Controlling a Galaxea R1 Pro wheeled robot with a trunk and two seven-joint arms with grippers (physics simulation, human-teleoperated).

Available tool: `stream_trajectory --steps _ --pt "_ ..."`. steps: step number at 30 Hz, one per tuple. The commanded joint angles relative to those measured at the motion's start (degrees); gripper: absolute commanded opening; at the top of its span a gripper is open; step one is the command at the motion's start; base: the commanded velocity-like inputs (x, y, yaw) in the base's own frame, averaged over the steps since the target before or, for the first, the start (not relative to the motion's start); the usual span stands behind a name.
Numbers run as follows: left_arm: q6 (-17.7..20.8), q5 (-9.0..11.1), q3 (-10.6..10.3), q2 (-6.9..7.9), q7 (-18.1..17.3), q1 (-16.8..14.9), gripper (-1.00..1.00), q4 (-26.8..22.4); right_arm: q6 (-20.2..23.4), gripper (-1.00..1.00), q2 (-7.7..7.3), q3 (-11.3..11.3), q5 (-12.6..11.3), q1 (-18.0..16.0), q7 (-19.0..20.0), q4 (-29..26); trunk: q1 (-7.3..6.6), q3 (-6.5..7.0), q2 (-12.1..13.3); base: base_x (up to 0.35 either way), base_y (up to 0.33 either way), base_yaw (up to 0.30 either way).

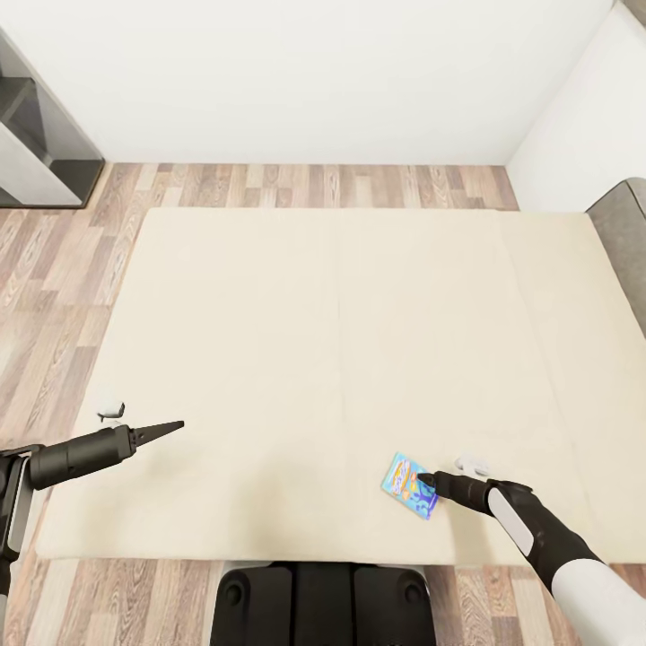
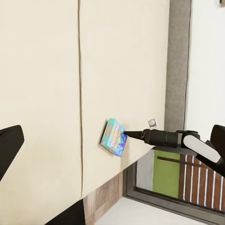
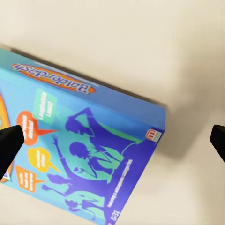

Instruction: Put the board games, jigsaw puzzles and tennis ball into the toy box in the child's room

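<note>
The right gripper (image 1: 422,478) reaches low over the bed (image 1: 269,341), fingers spread apart above the blue board game (image 1: 409,484). The left gripper (image 1: 178,425) is wide open.

White walls (image 1: 314,72), wood-plank floor (image 1: 54,296), grey shelving unit (image 1: 40,135) in the far left corner.

The left arm reached forward and level, its gripper (image 1: 170,427) spread wide open. The right arm stretched inward and down, its gripper (image 1: 425,481) low; in the right wrist view its fingertips (image 3: 9,145) stood wide apart.
</note>
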Motion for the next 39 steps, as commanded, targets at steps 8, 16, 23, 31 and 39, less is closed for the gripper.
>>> stream_trajectory --steps 8,16,23,31,39 --pt "0.6 -0.1 0.0 0.00 -0.3 0.0 1.00 0.0 -0.1 1.00 0.38 0.2 0.0 0.0 0.3 -0.1 0.03 -0.79 -0.1 0.000 0.000 0.000" --pt "0.6 -0.1 0.0 -0.06 -0.3 0.0 1.00 0.0 -0.3 1.00 0.61 0.3 0.1 0.0 0.4 -0.1 0.03 -1.00 -0.1 0.000 0.000 0.000" --pt "0.6 -0.1 0.0 -0.10 -0.3 0.0 1.00 0.0 -0.4 1.00 0.69 0.6 0.1 0.1 0.4 -0.1 0.03 -1.02 -0.1 0.000 0.000 0.000" --pt "0.6 -0.1 0.0 -0.13 -0.3 0.0 1.00 0.0 -2.2 1.00 0.80 1.0 0.2 0.1 0.5 -0.1 0.03 -1.02 -0.1 0.000 0.000 0.000" --pt "0.6 -0.1 0.0 -0.15 -0.3 0.0 1.00 0.0 -2.9 1.00 0.86 1.2 0.2 0.1 0.6 -0.1 0.03 -1.02 -0.1 0.000 0.000 0.000"
